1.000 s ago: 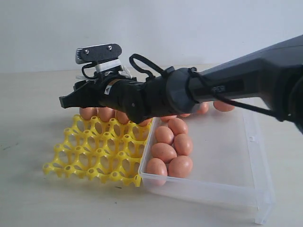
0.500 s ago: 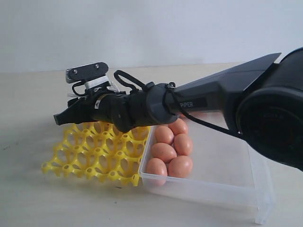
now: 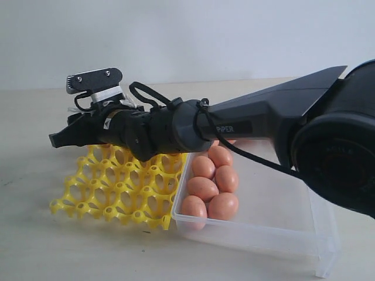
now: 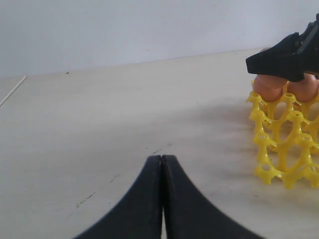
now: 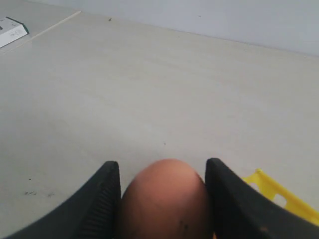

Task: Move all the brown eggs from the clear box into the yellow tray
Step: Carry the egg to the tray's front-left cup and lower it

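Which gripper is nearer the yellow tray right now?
Right. The right gripper hangs above the yellow tray, holding a brown egg; the left gripper is off beside it over the table, fingers shut.

matt egg, glossy plastic tray

**Brown eggs**: smooth, matte orange-brown ovals.
- Six visible, clustered on their sides at the left end of the clear box.
- At least two more eggs seated in the tray's far row.
- One held egg clamped between the fingers of the right gripper.

**Clear box:** transparent, shallow, low-walled, lying flat.

**Yellow tray**: bright grid of cups and pegs, flat, just beside the box's left wall. The near cups are empty.
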`<state>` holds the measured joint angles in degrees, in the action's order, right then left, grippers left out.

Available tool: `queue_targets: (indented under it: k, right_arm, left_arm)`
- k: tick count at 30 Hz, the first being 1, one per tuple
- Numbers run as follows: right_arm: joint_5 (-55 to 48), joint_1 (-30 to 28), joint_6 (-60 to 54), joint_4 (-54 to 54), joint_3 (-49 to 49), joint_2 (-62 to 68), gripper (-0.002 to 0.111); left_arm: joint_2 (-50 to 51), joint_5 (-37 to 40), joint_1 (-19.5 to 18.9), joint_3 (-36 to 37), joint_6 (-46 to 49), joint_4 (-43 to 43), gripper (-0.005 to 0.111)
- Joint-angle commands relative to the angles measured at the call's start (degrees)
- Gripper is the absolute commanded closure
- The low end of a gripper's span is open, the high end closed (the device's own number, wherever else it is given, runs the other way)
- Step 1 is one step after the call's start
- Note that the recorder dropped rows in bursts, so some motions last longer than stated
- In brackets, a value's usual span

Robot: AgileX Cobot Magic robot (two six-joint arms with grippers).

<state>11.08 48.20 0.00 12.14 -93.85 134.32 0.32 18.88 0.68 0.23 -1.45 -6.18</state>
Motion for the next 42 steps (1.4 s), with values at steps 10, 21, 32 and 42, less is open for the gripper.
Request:
queue_targets:
  k: [10, 21, 32, 42]
  right_arm:
    - [-2.6, 0.2, 0.0, -0.8, -0.4, -0.5, 0.084]
    - [-3.1, 0.4, -1.5, -0.8, -0.4, -0.6, 0.079]
    - [-5.3, 0.0, -5.0, -0.8, -0.4, -0.7, 0.079]
    - [-5.3, 0.0, -5.0, -0.8, -0.4, -0.5, 0.056]
  left_arm:
    - [-0.3, -0.8, -0.1, -0.2, -0.2, 0.4, 0.107]
    - [-0.3, -0.8, -0.1, -0.2, -0.2, 0.4, 0.107]
    - [-0.3, -0.8, -0.1, -0.2, -0.2, 0.4, 0.107]
    - [-0.3, -0.8, -0.1, -0.2, -0.2, 0.4, 0.107]
